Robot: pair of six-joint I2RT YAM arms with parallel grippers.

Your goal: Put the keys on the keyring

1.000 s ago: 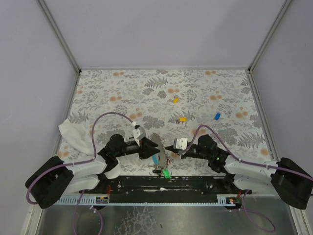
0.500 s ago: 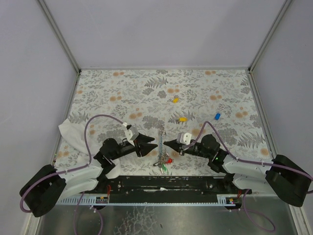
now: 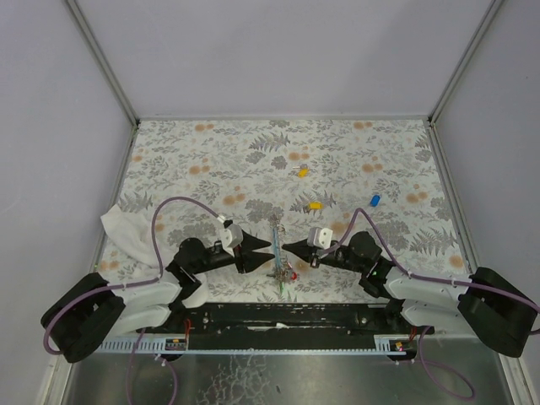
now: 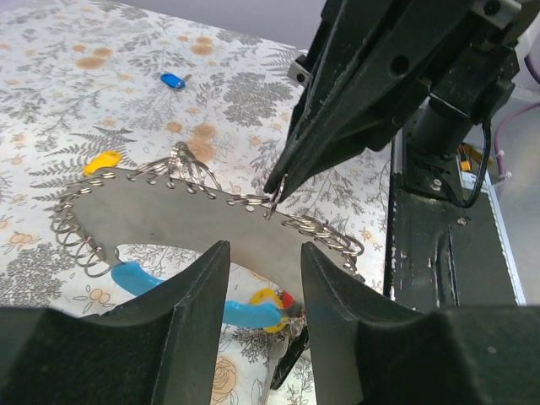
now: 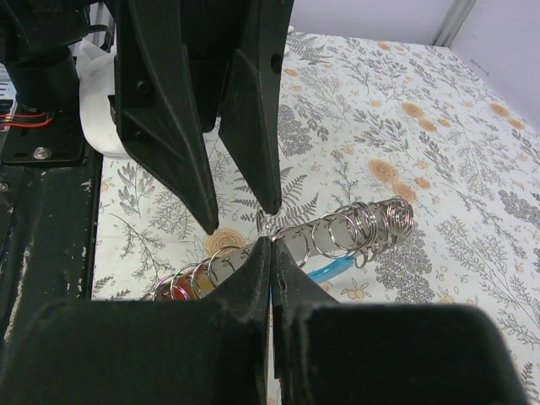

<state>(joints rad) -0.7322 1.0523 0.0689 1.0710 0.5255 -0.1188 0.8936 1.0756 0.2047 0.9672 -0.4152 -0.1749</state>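
The keyring [image 3: 277,247], a grey strap with a light-blue section and several metal rings, hangs between my two grippers. My right gripper [image 3: 285,246] is shut on one thin ring at the strap's edge; its wrist view shows the closed tips [image 5: 270,246] against the ringed strap [image 5: 342,232]. My left gripper [image 3: 250,251] is open, its fingers pointing at the strap without touching it [image 4: 263,253]. Yellow [image 4: 268,297] and red [image 4: 289,299] key heads hang by the blue section [image 4: 240,312]. Loose keys lie farther back: two yellow [image 3: 302,172] [image 3: 315,205] and one blue [image 3: 375,201].
A white cloth [image 3: 126,232] lies at the table's left edge beside the left arm. The black base rail [image 3: 278,316] runs along the near edge under the hanging keys. Grey walls enclose the floral table [image 3: 219,152] on three sides.
My left gripper has risen a little. The strap has swung from a flat curved shape to edge-on. The right gripper keeps its hold.
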